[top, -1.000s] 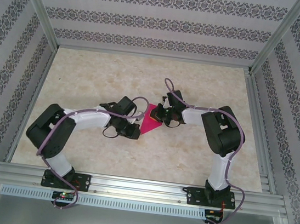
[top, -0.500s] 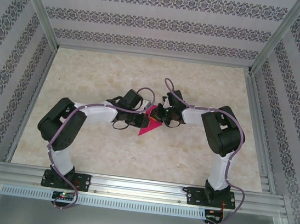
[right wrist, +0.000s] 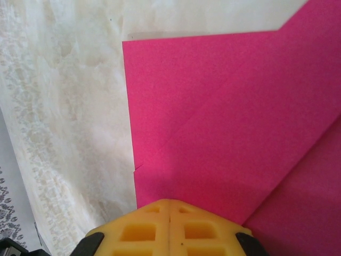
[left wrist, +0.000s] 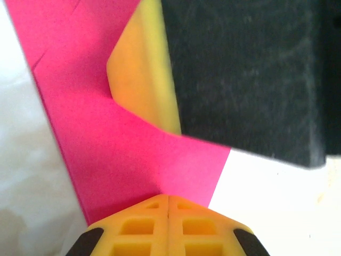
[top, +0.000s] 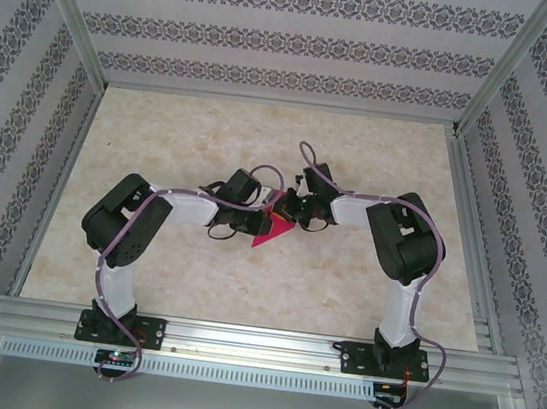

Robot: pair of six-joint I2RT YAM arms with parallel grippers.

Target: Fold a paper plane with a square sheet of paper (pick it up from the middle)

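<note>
I think the arms are pressing folds flat: the square sheet of paper (top: 272, 232) is lying mid-tabletop (top: 212, 136), the left gripper (left wrist: 168, 198) and right gripper (right wrist: 169, 202), both squeezed tight together, are pushing on it, and both opening and drawing back off the paper is coming next.

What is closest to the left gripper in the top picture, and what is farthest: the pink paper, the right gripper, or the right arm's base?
Starting from the left gripper:
1. The pink paper, right at its fingertips, just to its right.
2. The right gripper, across the paper, on its other side.
3. The right arm's base, far away at the bottom right of the view.
</note>
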